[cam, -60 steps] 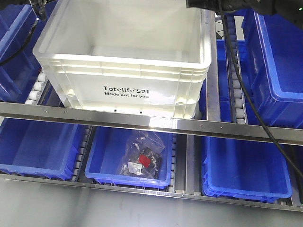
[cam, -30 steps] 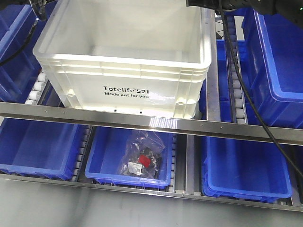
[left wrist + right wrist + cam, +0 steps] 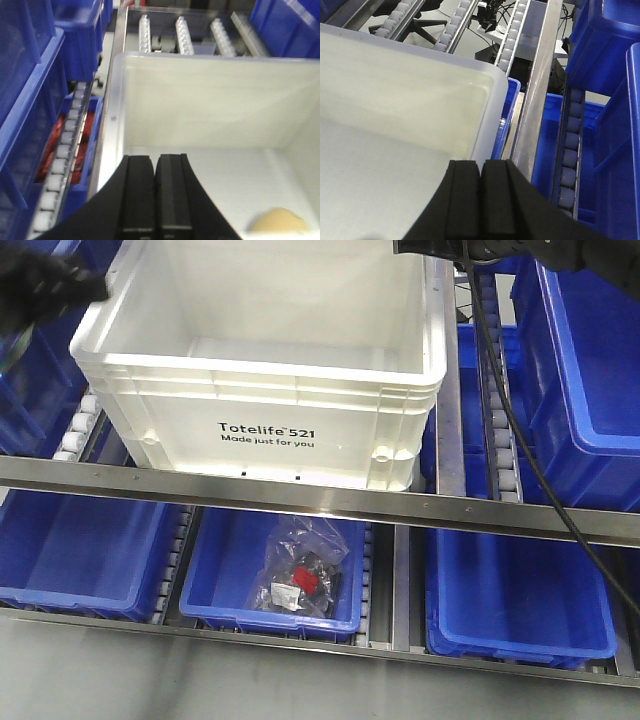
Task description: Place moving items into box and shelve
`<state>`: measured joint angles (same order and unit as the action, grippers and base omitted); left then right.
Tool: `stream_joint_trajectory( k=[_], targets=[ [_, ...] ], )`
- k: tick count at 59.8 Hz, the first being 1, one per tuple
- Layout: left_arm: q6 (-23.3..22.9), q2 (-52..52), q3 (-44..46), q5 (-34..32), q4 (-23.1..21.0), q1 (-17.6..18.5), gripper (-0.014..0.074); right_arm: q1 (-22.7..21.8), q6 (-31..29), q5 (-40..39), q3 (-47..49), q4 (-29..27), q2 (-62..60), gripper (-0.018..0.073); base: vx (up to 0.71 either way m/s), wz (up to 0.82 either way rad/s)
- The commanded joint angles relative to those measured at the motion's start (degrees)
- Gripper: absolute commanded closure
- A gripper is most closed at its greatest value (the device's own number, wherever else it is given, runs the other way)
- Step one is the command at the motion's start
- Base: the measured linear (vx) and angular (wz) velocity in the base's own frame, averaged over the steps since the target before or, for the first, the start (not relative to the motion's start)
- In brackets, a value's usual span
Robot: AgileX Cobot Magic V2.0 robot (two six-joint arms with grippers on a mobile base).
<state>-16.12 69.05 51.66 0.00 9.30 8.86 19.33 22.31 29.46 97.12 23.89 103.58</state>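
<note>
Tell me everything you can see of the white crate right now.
The crate is a large white rectangular plastic tote with a ribbed rim and black print "Totelife 521 Made just for you" on its front. It sits upright and open-topped on the upper roller lane, behind the steel rail. A pale yellow lump lies on its floor. Neither shut gripper is holding it.

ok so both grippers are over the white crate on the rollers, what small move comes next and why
Probably draw the left gripper away from the crate. Both the left gripper and the right gripper are shut and empty, a yellowish lump already lies inside, and bare rollers show beyond the far wall.
</note>
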Motion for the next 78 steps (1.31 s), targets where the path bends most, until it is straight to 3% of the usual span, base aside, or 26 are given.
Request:
stream_joint_trajectory(
  k=[1, 7, 13, 23, 29, 43, 46, 55, 78],
  targets=[
    [-4.37, -10.12, -6.72, -10.49, -0.65, 0.30, 0.0603, -0.06, -0.26, -3.56, 2.04, 1.66, -3.32, 0.0568, 0.00, 0.00],
    [-8.57, -21.44, -16.31, -14.42, -0.53, 0.30, 0.0603, -0.06, -0.26, -3.56, 2.04, 1.66, -3.32, 0.0568, 0.00, 0.00],
    [-8.69, -32.85, -23.83, -15.71, -0.53, 0.30, 0.0603, -0.06, -0.26, -3.56, 2.04, 1.66, -3.32, 0.0568, 0.00, 0.00],
    [-3.11, -48.98, -33.56, -15.16, -0.12, 0.30, 0.0603, -0.06, -0.26, -3.56, 2.04, 1.66, -3.32, 0.0568, 0.00, 0.00],
    [0.08, -52.28, -39.72, -14.56, -0.02, 0.30, 0.0603, -0.06, -0.26, -3.56, 2.04, 1.66, -3.32, 0.0568, 0.00, 0.00],
    [0.08, -54.58, -53.01, -14.28, -0.02, 0.30, 0.0603, -0.06, -0.26, -3.56, 2.04, 1.66, -3.32, 0.0568, 0.00, 0.00],
    [0.08, -57.28, -52.35, -7.77, -0.02, 0.14, 0.0603, -0.06, -0.26, -3.47, 2.04, 1.66, -3.32, 0.0568, 0.00, 0.00],
    [0.77, -66.95, -52.26, 0.00, -0.03, -3.16, 0.0603, -0.06, -0.26, -3.15, 2.04, 1.66, -3.32, 0.0568, 0.00, 0.00],
    [2.23, -70.56, -52.33, 3.32, 0.16, -4.31, 0.0603, -0.06, -0.26, -3.10, 2.04, 1.66, -3.32, 0.0568, 0.00, 0.00]
  ],
)
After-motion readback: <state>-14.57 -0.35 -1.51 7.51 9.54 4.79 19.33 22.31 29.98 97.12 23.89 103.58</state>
